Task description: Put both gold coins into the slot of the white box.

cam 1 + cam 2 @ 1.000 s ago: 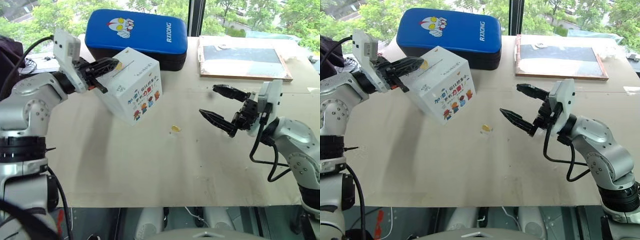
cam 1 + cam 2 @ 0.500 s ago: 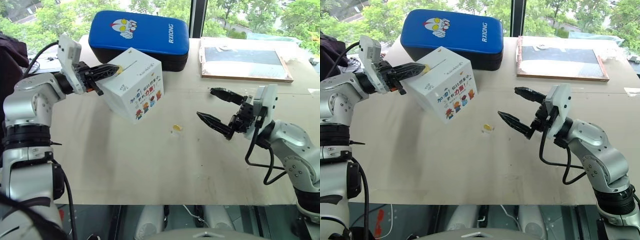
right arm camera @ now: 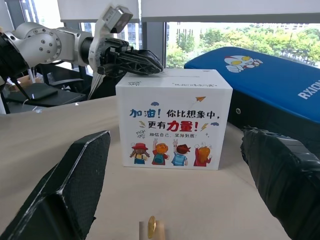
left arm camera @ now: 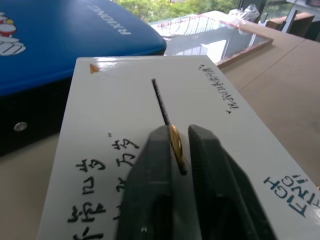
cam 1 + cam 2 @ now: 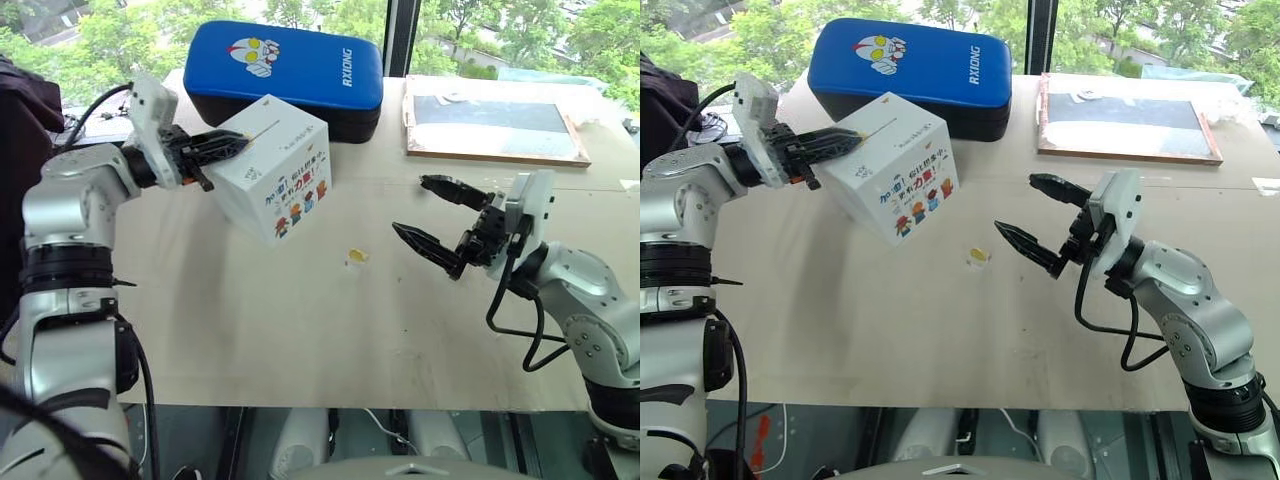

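The surface carries the white box. Right gripper hovers with fingers wide apart. Left gripper fingers sit atop the box, slightly parted, letting go of one gold coin at the slot. The second coin stands upright in a small holder on the table.

white box with colourful cartoon figures, gold coin, blue case.

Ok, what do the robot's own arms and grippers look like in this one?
Both arms are silver-grey metal with rounded joint housings, dark bands and loose black cables. Each wrist carries a white boxy camera block. The left gripper and right gripper each have two black, faceted fingers tapering to points. I see no markings on them.
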You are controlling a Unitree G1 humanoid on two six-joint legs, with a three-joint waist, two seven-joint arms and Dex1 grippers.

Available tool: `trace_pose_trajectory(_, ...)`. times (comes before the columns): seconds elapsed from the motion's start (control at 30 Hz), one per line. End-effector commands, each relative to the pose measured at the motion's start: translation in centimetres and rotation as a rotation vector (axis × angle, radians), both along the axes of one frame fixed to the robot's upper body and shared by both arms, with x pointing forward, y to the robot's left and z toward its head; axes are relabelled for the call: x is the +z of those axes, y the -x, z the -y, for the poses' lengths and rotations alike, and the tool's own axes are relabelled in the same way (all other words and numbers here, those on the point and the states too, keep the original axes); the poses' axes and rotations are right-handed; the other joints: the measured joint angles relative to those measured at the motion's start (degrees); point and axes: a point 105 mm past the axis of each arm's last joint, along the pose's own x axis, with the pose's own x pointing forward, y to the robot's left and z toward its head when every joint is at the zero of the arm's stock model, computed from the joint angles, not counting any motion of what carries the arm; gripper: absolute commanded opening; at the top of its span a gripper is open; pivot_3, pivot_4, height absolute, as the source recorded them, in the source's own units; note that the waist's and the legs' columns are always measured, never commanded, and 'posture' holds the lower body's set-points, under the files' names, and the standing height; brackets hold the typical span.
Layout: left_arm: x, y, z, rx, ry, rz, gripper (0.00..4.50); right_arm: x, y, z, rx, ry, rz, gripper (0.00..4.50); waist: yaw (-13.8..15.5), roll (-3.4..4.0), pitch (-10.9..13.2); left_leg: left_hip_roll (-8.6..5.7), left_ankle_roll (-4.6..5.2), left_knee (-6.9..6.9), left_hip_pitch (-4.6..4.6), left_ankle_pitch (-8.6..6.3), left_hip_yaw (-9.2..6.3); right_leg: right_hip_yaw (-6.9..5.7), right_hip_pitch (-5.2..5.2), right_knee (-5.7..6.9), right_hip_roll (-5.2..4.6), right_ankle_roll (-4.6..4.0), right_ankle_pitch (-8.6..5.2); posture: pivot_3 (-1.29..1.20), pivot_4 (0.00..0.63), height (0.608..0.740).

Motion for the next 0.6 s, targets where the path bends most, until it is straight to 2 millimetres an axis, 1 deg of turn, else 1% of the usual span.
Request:
trace_pose_trajectory(0.03, -0.3, -0.8, -0.4, 0.061, -0.036, 0.023, 2.43, 1.3, 0.7, -0.1, 0.004, -0.014, 0.065, 4.50, 0.0, 0.00, 0.0, 0.00, 0.00, 0.01, 0.00, 0.00, 0.00, 0.00, 0.00, 0.01, 0.00, 0.00, 0.00, 0.00, 0.150, 0.740)
trace_pose_trajectory(0.1, -0.1, -1.1, -0.6, 0.081, -0.046, 0.046, 3.35, 1.2, 0.7, -0.1, 0.002, -0.015, 0.061, 4.50, 0.0, 0.00, 0.0, 0.01, 0.01, 0.04, 0.00, 0.00, -0.01, 0.00, 0.00, 0.03, 0.02, 0.00, 0.00, 0.00, 0.150, 0.740)
trace_pose_trajectory(0.13, 0.7, -1.0, -0.6, 0.075, -0.008, 0.071, 3.77, 1.0, 0.6, -0.1, 0.000, -0.013, 0.054, 4.50, 0.0, 0.00, 0.0, 0.01, 0.00, 0.05, 0.01, 0.00, -0.01, 0.01, 0.02, 0.04, 0.02, 0.00, 0.00, 0.00, 0.150, 0.740)
trace_pose_trajectory(0.2, 2.3, -0.1, -0.1, 0.015, 0.070, 0.116, 3.77, 0.6, 0.5, -0.4, 0.000, -0.005, 0.037, 4.50, 0.0, 0.00, 0.0, 0.01, 0.00, 0.10, 0.00, 0.00, -0.04, -0.03, 0.05, 0.04, 0.02, 0.00, 0.01, 0.00, 0.150, 0.740)
trace_pose_trajectory(0.27, 4.0, 1.5, 0.6, -0.089, 0.169, 0.149, 3.77, -0.6, 0.3, -1.0, -0.012, 0.037, 0.010, 4.50, 0.0, -0.01, 0.0, 0.02, 0.01, 0.15, -0.06, 0.00, -0.06, -0.04, 0.04, 0.03, 0.02, 0.00, 0.01, 0.00, 0.150, 0.740)
trace_pose_trajectory(0.33, 4.8, 3.8, 1.4, -0.210, 0.225, 0.140, 3.77, -2.1, 0.1, -1.9, -0.012, 0.086, -0.017, 4.50, -0.3, -0.02, 0.0, 0.03, -0.01, 0.18, -0.10, 0.00, -0.06, -0.04, 0.04, 0.00, 0.01, 0.01, 0.01, 0.00, 0.150, 0.740)
trace_pose_trajectory(0.43, 3.9, 7.6, 2.9, -0.381, 0.192, 0.062, 3.77, -4.2, -0.5, -3.4, -0.016, 0.141, -0.056, 4.50, -1.2, -0.02, 0.0, 0.04, -0.21, 0.17, -0.12, 0.12, -0.05, 0.03, 0.03, -0.06, -0.01, 0.01, 0.00, 0.00, 0.150, 0.740)
trace_pose_trajectory(0.53, 1.6, 11.2, 4.5, -0.499, 0.097, -0.030, 3.77, -6.4, -1.6, -4.7, -0.021, 0.163, -0.101, 4.50, -1.9, -0.01, 0.0, 0.04, -0.22, 0.10, -0.02, 0.12, -0.04, 0.17, -0.01, -0.01, 0.00, 0.01, 0.00, 0.00, 0.150, 0.740)
trace_pose_trajectory(0.6, -0.3, 13.0, 5.3, -0.531, 0.021, -0.089, 3.77, -7.6, -2.0, -5.4, -0.010, 0.175, -0.126, 4.50, -1.9, -0.01, 0.0, 0.04, -0.19, 0.08, -0.02, 0.11, -0.12, 0.21, -0.02, 0.01, 0.00, -0.01, 0.00, 0.00, 0.150, 0.740)
